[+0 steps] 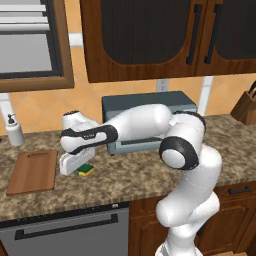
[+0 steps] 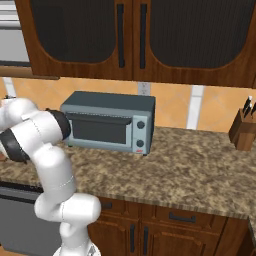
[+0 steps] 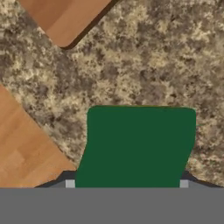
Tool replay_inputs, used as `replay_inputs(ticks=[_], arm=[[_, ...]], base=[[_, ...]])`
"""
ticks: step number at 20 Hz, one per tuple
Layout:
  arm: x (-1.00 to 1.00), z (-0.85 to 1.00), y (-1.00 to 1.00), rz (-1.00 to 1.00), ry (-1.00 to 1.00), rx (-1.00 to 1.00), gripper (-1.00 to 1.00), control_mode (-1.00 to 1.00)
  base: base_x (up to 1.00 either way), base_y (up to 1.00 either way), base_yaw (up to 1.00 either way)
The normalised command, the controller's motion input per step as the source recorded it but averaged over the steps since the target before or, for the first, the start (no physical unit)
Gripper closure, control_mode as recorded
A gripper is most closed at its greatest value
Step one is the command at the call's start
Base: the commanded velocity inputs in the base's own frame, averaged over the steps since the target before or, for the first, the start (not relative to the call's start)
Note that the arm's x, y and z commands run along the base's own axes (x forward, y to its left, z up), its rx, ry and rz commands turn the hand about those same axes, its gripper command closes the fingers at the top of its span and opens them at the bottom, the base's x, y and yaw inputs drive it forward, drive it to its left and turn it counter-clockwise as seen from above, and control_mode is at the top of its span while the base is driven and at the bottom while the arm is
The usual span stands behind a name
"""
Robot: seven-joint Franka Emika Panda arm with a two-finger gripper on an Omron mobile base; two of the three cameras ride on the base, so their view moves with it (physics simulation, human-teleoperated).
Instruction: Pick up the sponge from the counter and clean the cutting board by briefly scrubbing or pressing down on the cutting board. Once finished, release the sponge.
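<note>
— One sponge (image 1: 86,170), one cutting board (image 1: 33,171), one counter (image 1: 135,172): was that the full count?

— Confirmed, plus one toaster oven (image 1: 150,121), one soap dispenser (image 1: 14,130) and one knife block (image 1: 247,108).

— State of the pincer (image 1: 82,169)?

— Jaws were wide apart, one against each side of the sponge, green face toward the hand. Whether it had lifted clear of the granite could not be determined.

— Position of the board?

— It lay flat on the counter, near the pincer, on the side away from the oven.
</note>
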Motion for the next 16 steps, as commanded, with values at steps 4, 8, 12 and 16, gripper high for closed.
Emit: replay_inputs(ticks=[4,8,12,16], arm=[[0.0,-0.01,1.0,0.03,-0.12,-0.29,1.0,-1.0],[0.0,-0.1,0.98,0.0,-0.08,-0.02,1.0,-1.0],[0.07,-0.01,0.51,0.0,0.0,0.02,1.0,-1.0],[0.09,-0.01,0.25,0.0,0.04,0.02,1.0,-1.0]], base=[[0.0,0.0,0.0],[0.0,0.0,0.0],[0.0,0.0,0.0],[0.0,0.0,0.0]])
